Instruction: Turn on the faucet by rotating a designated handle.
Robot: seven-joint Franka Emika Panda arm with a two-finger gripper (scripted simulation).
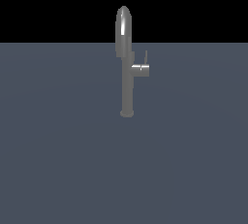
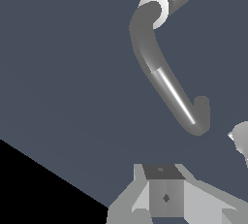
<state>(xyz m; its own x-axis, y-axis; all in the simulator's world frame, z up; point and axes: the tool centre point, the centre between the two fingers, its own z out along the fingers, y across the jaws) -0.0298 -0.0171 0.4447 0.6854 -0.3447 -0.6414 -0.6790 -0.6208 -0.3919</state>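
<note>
Closest to our wrist camera, our gripper (image 2: 167,208) fills the near edge of the view: a pale grey body with a darker square block at its middle. We see only the roots of its fingers before the picture cuts them off, so we cannot tell how far apart the jaws stand, nor whether anything is between them. Nothing touches the part of the gripper that we can see.

Beyond it, seen from above, lies the faucet (image 2: 167,87). Its shiny arched spout curves across the wrist view, a bright streak running along the tube, and ends in a rounded hook-like tip. A white ring marks where one section of tube meets the next. A small pale grey shape sits at the edge of the wrist view just past the spout's tip; we cannot tell what it is.

From the exterior view our arm is not in sight. The faucet (image 1: 127,80) stands upright on a flat slate-blue floor (image 1: 58,160), its small round base resting on that surface. The slim grey column rises to the high arched spout, which reaches up into the black background. The handle (image 1: 141,68) juts out level from the column toward the exterior view's right, partway up, and its thin flat lever points upward at the stub's end.
</note>
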